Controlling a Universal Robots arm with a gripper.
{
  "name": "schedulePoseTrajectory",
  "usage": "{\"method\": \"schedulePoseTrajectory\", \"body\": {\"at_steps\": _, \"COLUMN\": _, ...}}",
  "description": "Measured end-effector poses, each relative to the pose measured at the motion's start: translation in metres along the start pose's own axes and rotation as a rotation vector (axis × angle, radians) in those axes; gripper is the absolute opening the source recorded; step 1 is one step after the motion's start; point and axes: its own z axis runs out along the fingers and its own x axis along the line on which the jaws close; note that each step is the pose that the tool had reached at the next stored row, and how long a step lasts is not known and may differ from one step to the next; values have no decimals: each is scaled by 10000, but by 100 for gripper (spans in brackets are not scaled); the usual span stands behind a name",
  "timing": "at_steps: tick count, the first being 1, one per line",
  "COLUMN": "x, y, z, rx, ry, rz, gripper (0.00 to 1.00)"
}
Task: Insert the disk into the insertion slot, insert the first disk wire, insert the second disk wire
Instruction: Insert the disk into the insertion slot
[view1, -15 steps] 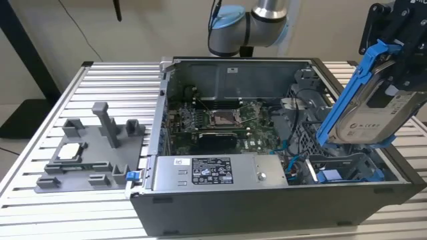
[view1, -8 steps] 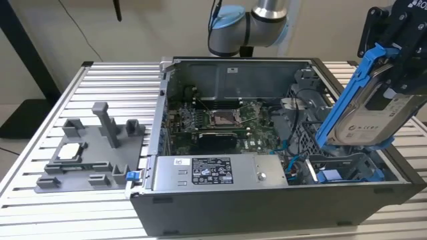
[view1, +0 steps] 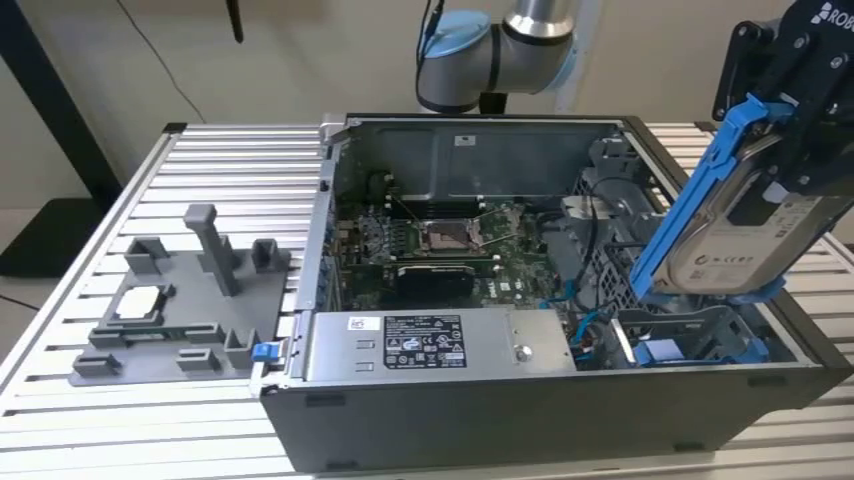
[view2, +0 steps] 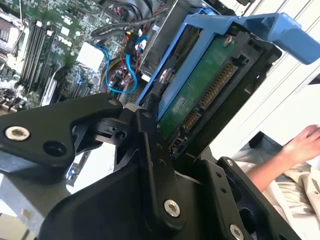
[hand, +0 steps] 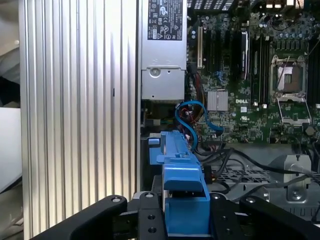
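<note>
The hand (view1: 797, 170) is pinched on the upper end of the disk (view1: 731, 235), holding it steeply tilted. The insertion slot (view1: 687, 335) sits below the hand, just under the disk's lower end, inside the open computer case (view1: 534, 410).

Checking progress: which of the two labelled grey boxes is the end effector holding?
The disk in its bright blue carrier, gripped tilted by the end effector above the insertion slot; the larger stickered box sits inside the case.
</note>
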Motion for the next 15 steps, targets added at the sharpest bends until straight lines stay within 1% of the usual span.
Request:
{"method": "schedulePoseTrajectory", "body": {"at_steps": 9, "x": 2, "y": -3, "z": 43, "rx": 0, "ry": 0, "rz": 1, "gripper": 0}}
{"method": "schedulePoseTrajectory", "body": {"at_steps": 15, "x": 3, "y": -10, "z": 88, "rx": 0, "ry": -1, "rz": 0, "gripper": 0}}
